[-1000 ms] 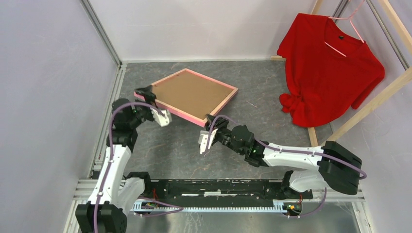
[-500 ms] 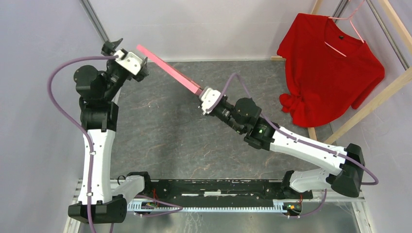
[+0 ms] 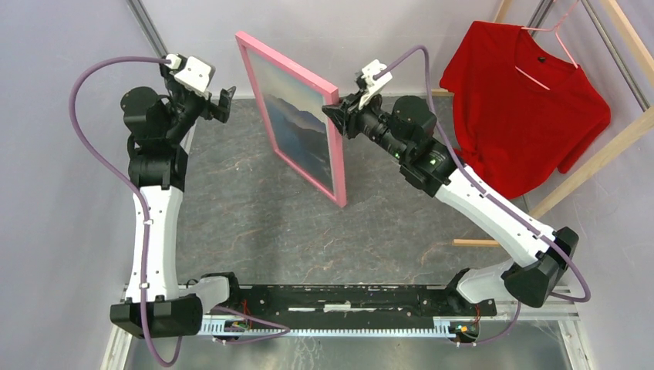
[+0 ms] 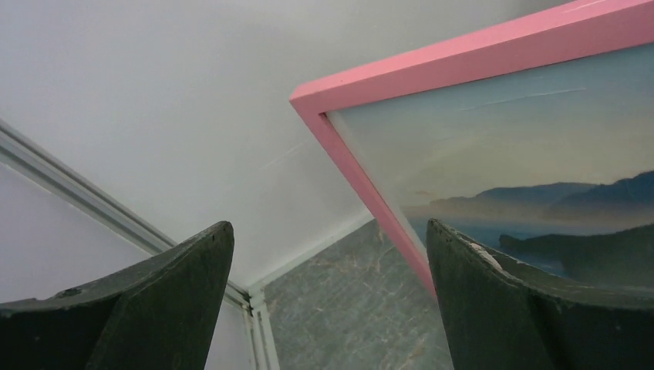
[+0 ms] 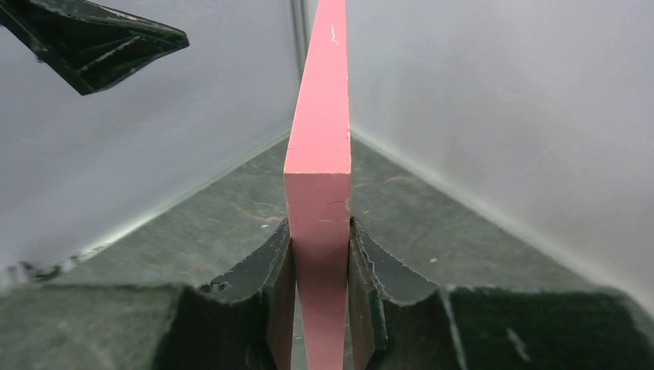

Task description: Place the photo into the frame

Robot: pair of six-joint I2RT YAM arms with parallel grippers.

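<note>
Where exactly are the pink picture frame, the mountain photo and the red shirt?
Bright pink rectangular picture frame (image 3: 287,62): top external view, upper rim.
Rectangular photo of dark blue mountains (image 3: 297,127): top external view, its middle.
Red cloth shirt on hanger (image 3: 524,116): top external view, chest.

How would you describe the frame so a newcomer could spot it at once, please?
Over the grey table, look at the far middle. The frame is held upright there by the right end effector. It alone has a pink rim around a mountain photo.
</note>
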